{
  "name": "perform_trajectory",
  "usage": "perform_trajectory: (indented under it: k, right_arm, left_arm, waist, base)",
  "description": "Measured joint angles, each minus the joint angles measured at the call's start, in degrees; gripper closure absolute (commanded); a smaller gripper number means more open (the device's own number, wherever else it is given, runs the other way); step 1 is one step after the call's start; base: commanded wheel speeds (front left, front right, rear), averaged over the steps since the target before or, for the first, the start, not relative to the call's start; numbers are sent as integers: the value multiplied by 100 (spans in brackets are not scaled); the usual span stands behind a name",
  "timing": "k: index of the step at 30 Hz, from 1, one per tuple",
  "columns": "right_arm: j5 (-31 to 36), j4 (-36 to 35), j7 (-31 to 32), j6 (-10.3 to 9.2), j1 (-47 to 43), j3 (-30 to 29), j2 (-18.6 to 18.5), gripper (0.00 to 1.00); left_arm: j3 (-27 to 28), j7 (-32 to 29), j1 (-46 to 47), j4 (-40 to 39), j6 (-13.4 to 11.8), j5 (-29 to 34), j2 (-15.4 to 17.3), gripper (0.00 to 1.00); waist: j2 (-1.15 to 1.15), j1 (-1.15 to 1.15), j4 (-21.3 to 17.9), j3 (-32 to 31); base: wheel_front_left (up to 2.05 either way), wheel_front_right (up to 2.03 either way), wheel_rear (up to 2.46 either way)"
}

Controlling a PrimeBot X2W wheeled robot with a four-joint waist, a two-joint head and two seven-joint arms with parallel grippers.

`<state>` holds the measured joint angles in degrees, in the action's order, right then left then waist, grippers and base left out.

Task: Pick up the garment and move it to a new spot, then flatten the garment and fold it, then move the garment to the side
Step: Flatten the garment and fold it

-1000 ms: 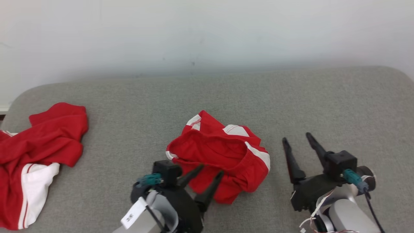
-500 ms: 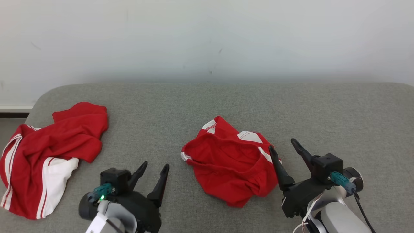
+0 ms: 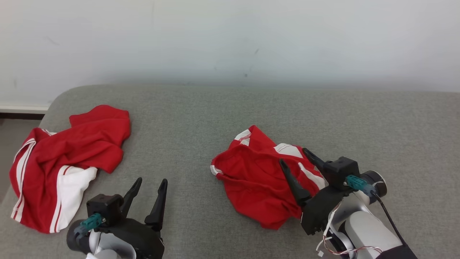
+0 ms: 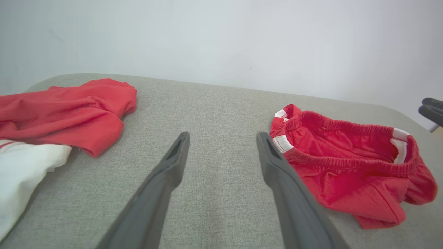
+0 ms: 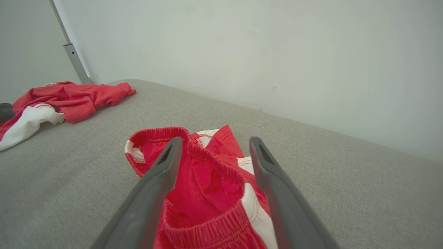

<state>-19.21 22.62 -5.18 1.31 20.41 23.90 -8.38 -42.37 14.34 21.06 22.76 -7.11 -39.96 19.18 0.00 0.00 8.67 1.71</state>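
Note:
The garment (image 3: 258, 180) is a crumpled pair of red shorts with white side panels, lying mid-surface; its elastic waistband gapes in the left wrist view (image 4: 346, 162). My right gripper (image 3: 293, 156) hangs open over the garment's right part, and red cloth (image 5: 207, 173) shows between and below its fingers without being pinched. My left gripper (image 3: 152, 180) stands open over bare grey cloth to the garment's left, with nothing between its fingers (image 4: 223, 135).
A second red and white garment (image 3: 68, 158) lies heaped at the left end of the grey padded surface (image 3: 251, 108), near its rounded left edge. A white wall rises right behind the surface. Bare grey cloth separates the two garments.
The camera has shifted. My left gripper has drawn away from the garment's near left edge to bare cloth. My right gripper has come in from the right over the garment.

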Motion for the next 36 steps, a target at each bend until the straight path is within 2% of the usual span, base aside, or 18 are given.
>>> perform_trajectory:
  k: [12, 20, 21, 22, 23, 29, 32, 36]
  right_arm:
    - [33, 584, 571, -37, 277, -73, -89, 0]
    - [19, 937, 994, -81, 260, -55, -140, 0]
    - [19, 956, 1049, -81, 256, -42, -144, 7]
    - [20, 966, 1077, -79, 256, 0, -152, 62]
    - [24, 966, 1078, -78, 257, 33, -151, 100]
    - [24, 816, 1032, -79, 389, -26, -125, 100]
    - [23, 662, 836, -143, 476, -300, -397, 100]
    - [14, 611, 644, -322, 368, -676, -828, 100]
  left_arm:
    - [765, 2, -419, -330, 0, 738, -334, 0]
    - [1037, 7, -587, -592, 0, 1079, -502, 0]
    - [1054, 7, -596, -616, 0, 1093, -511, 0]
    - [1069, 7, -620, -645, 0, 1125, -522, 0]
    - [1090, 8, -657, -670, 0, 1146, -539, 0]
    - [1268, 8, -753, -771, 0, 1343, -612, 0]
    - [1355, 8, -907, -848, 0, 1413, -623, 0]
    - [1417, 8, -909, -938, 0, 1471, -662, 0]
  waist:
    - [0, 0, 387, 104]
    - [0, 0, 398, 122]
    - [0, 0, 394, 125]
    - [0, 0, 390, 129]
    - [0, 0, 386, 132]
    - [0, 0, 344, 154]
    - [0, 0, 259, 182]
    - [0, 0, 150, 210]
  base:
    - [0, 0, 0]
    - [0, 0, 0]
    - [0, 0, 0]
    - [0, 0, 0]
    - [0, 0, 0]
    - [0, 0, 0]
    - [0, 0, 0]
    - [0, 0, 0]
